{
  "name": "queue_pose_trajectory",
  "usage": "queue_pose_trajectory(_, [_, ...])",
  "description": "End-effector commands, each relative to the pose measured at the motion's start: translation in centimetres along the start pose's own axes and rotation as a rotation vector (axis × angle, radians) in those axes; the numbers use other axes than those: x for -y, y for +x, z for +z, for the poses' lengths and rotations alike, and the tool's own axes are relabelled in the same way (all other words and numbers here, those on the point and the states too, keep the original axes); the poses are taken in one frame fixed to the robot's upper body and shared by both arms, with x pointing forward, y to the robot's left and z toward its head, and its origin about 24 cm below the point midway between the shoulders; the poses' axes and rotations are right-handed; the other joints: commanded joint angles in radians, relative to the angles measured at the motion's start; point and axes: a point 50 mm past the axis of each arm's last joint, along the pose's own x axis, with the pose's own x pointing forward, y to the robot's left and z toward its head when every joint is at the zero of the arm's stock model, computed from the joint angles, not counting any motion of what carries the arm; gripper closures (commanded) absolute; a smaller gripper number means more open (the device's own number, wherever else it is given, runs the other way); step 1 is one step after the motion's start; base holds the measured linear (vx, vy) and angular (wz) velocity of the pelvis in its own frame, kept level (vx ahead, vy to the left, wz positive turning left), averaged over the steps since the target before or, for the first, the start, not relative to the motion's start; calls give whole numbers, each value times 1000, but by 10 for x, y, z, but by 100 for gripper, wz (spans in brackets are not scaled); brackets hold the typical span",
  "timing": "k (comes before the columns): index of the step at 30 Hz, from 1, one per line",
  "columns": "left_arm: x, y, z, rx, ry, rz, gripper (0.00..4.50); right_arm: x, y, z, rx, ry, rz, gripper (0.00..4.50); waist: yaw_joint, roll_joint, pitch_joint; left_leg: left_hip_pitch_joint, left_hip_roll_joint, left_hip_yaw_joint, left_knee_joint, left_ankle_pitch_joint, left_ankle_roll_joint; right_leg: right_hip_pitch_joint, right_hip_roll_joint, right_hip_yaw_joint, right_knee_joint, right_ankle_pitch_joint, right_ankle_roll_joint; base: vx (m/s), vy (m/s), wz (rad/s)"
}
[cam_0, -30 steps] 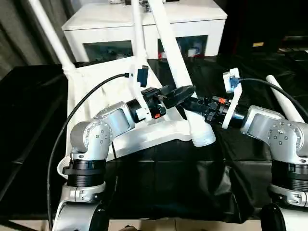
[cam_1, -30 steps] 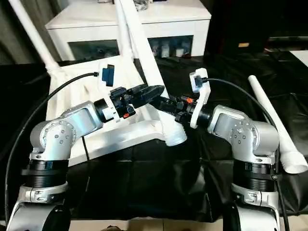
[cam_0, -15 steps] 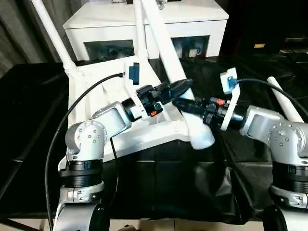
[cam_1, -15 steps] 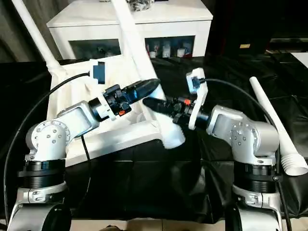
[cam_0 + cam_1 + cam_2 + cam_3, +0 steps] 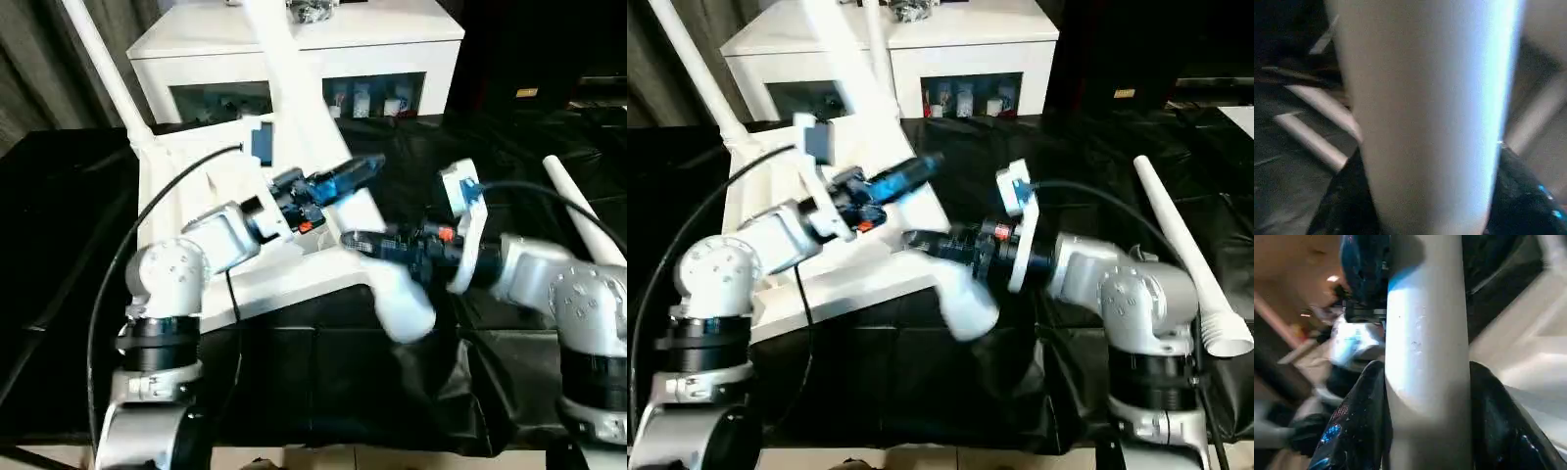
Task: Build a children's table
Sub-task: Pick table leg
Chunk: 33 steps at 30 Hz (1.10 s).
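Observation:
The white tabletop (image 5: 294, 284) lies upside down on black cloth, ribbed side up. One white leg (image 5: 103, 69) stands in its far left corner socket, and a second leg (image 5: 872, 39) rises behind. A third leg (image 5: 294, 88) slants across the tabletop with its wide end (image 5: 402, 308) low over the front edge. My left gripper (image 5: 358, 168) is closing on this leg's middle, and the leg (image 5: 1425, 107) shows between its black fingers (image 5: 1528, 196). My right gripper (image 5: 355, 240) is shut on the same leg (image 5: 1427, 347) nearer the wide end.
A fourth leg (image 5: 1181, 250) lies loose on the black cloth at the right. A white cabinet (image 5: 392, 39) with glass doors stands close behind the tabletop. Black cables loop from both wrists.
The held leg has tilted: its top swung left and its wide end dropped toward the front edge. Both grippers moved with it, the right one lower and further left.

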Motion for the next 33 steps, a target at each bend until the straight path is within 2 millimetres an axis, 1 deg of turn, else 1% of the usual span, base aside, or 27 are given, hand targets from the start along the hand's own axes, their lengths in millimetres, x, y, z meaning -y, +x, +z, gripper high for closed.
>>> queue_pose_trajectory(1, [17, 4, 7, 9, -8, -161, 228, -4, 2, -1, 3, 21, 36, 268, 5, -20, -79, 19, 46, -19, -79, -156, 32, 47, -47, 30, -64, -289, -214, 0, 0, 0])
queue_pose_trajectory(2, [20, 4, 7, 12, -14, -196, 228, -5, 2, -1, 4, 24, 47, 268, 5, -20, -78, 21, 47, -19, -80, -166, 27, 46, -47, 30, -65, -300, -212, 0, 0, 0])
queue_pose_trajectory(4, [28, 2, 6, -15, -36, -274, 253, -7, 3, -2, 10, 37, 69, 268, 6, -18, -77, 24, 48, -20, -83, -173, 16, 44, -45, 30, -65, -315, -201, 0, 0, 0])
queue_pose_trajectory(5, [29, 1, 6, -22, -36, -287, 257, -7, 2, -2, 11, 39, 72, 268, 6, -18, -77, 24, 48, -20, -83, -173, 16, 44, -45, 30, -65, -315, -201, 0, 0, 0])
queue_pose_trajectory(6, [31, 0, 5, -37, -42, -322, 260, -8, 2, -3, 17, 51, 83, 268, 5, -16, -75, 26, 48, -21, -86, -188, 6, 43, -45, 30, -67, -335, -189, 0, 0, 0])
queue_pose_trajectory(7, [31, 0, 5, -37, -42, -322, 260, -8, 2, -3, 17, 51, 83, 268, 4, -17, -75, 26, 47, -20, -86, -193, 5, 44, -45, 31, -69, -343, -185, 0, 0, 0])
queue_pose_trajectory(8, [32, 0, 6, -33, -43, -339, 264, -8, 2, -2, 21, 56, 88, 269, 4, -19, -75, 26, 48, -20, -87, -200, -4, 43, -46, 32, -69, -351, -180, 0, 0, 0])
queue_pose_trajectory(10, [33, -1, 7, -23, -50, -360, 265, -8, 2, -1, 33, 66, 94, 269, 4, -16, -74, 27, 48, -20, -88, -206, -13, 42, -46, 32, -70, -350, -179, 0, 0, 0])
queue_pose_trajectory(13, [32, 0, 9, -6, -53, -357, 265, -8, 1, -1, 38, 70, 96, 269, 4, -17, -74, 26, 48, -21, -89, -208, -21, 44, -47, 32, -69, -347, -174, 0, 0, 0])
queue_pose_trajectory(14, [31, 0, 9, -6, -50, -354, 265, -8, 2, -1, 38, 70, 95, 269, 4, -15, -75, 25, 47, -21, -89, -204, -21, 45, -48, 33, -69, -344, -173, 0, 0, 0])
queue_pose_trajectory(18, [28, 1, 8, -13, -35, -319, 265, -8, 3, -2, 37, 67, 84, 269, 4, -17, -75, 25, 47, -21, -90, -206, -22, 45, -48, 33, -71, -352, -167, 0, 0, 0])
queue_pose_trajectory(19, [27, 1, 7, -14, -32, -305, 265, -8, 2, -2, 37, 66, 79, 269, 4, -18, -75, 24, 47, -20, -90, -202, -21, 45, -48, 33, -71, -349, -167, 0, 0, 0])
queue_pose_trajectory(20, [26, 1, 7, -15, -30, -297, 266, -8, 3, -2, 37, 65, 77, 269, 4, -16, -76, 25, 47, -20, -89, -196, -21, 45, -47, 33, -70, -339, -169, 0, 0, 0])
queue_pose_trajectory(23, [25, 1, 7, -14, -31, -290, 266, -8, 3, -2, 37, 64, 75, 269, 4, -17, -76, 24, 47, -19, -89, -191, -18, 46, -47, 33, -69, -331, -172, 0, 0, 0])
queue_pose_trajectory(24, [25, 1, 7, -14, -32, -289, 266, -9, 3, -2, 37, 63, 73, 269, 4, -15, -76, 25, 47, -19, -89, -192, -18, 46, -46, 33, -69, -330, -173, 0, 0, 0])
queue_pose_trajectory(26, [24, 1, 7, -15, -31, -276, 266, -9, 3, -1, 39, 61, 71, 269, 4, -17, -77, 24, 47, -20, -88, -184, -17, 47, -47, 33, -68, -319, -177, 0, 0, 0])
queue_pose_trajectory(28, [23, 1, 7, -16, -31, -266, 266, -8, 2, -1, 38, 60, 68, 269, 5, -17, -77, 24, 47, -19, -88, -181, -15, 47, -47, 33, -67, -313, -179, 0, 0, 0])
queue_pose_trajectory(30, [20, 1, 8, -4, -10, -233, 266, -6, 3, -1, 37, 27, 31, 269, 4, -13, -76, 24, 47, -19, -88, -188, -17, 46, -46, 32, -70, -321, -177, 0, 0, 0])
queue_pose_trajectory(32, [18, 1, 9, 2, 2, -216, 266, -5, 4, 0, 39, 20, 20, 269, 4, -14, -76, 24, 47, -19, -89, -191, -20, 47, -47, 33, -69, -319, -177, 0, 0, 0])
queue_pose_trajectory(33, [18, 1, 10, 5, 10, -206, 266, -5, 4, 0, 41, 19, 16, 234, 4, -14, -76, 24, 48, -20, -90, -194, -20, 47, -47, 32, -69, -321, -176, 0, 0, 0])
